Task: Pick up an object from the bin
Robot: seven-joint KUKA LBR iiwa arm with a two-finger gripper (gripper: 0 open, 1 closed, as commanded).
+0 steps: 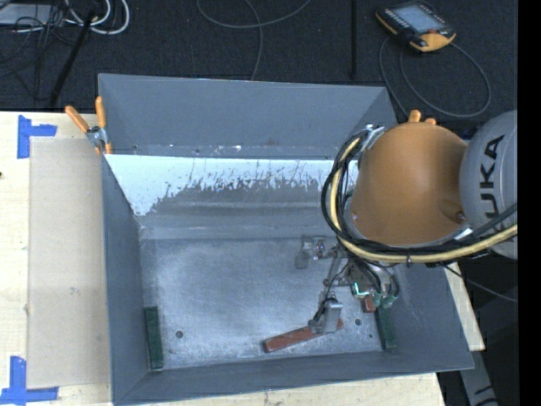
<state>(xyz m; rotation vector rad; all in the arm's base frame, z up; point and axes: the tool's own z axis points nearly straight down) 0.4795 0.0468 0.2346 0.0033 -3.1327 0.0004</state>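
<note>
My gripper [326, 315] hangs low over the bin's front right part, below the orange cover. Its tip is at the right end of a flat reddish-brown stick [286, 340] that lies slanted on the bin floor near the front wall; whether it touches the stick I cannot tell. A dark green bar [385, 330] lies just right of the gripper against the right wall, partly hidden by the arm. A small grey metal piece [310, 250] sits on the floor a little behind the gripper.
Another dark green bar [152, 337] lies along the left wall at the bin's front left corner. The arm and its cables cover the right rear part of the bin.
</note>
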